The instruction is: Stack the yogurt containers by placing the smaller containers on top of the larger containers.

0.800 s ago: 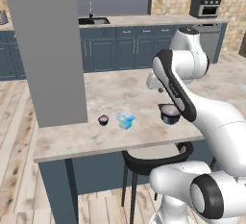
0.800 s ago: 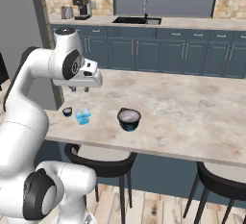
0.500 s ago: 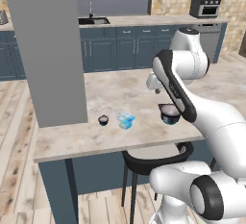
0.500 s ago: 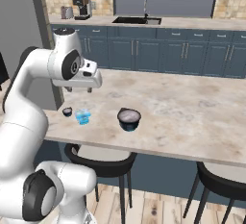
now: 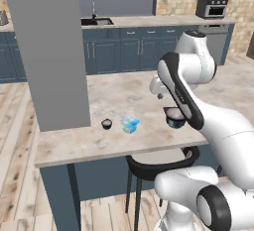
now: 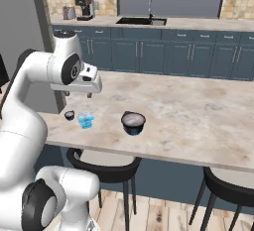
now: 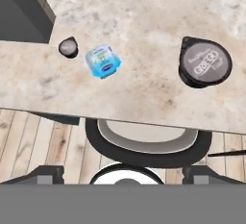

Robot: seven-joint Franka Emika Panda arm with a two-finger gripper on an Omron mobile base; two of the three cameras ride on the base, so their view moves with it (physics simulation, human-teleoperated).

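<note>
Arm bent high over the surface (image 6: pixel 198 111), end effector (image 6: pixel 78 94) pointing down, jaws spread wide, holding nothing. Below it, three containers: one tiny dark cup (image 7: pixel 68 47), one light-blue box (image 7: pixel 102 61) just beside, one large dark bowl-shaped cup (image 7: pixel 204 62) well apart toward the other side.

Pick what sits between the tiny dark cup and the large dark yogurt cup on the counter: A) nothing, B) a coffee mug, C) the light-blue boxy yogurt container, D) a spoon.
C: in the hand view the light-blue boxy yogurt container lies between the tiny dark cup and the large dark yogurt cup, close beside the tiny one.
</note>
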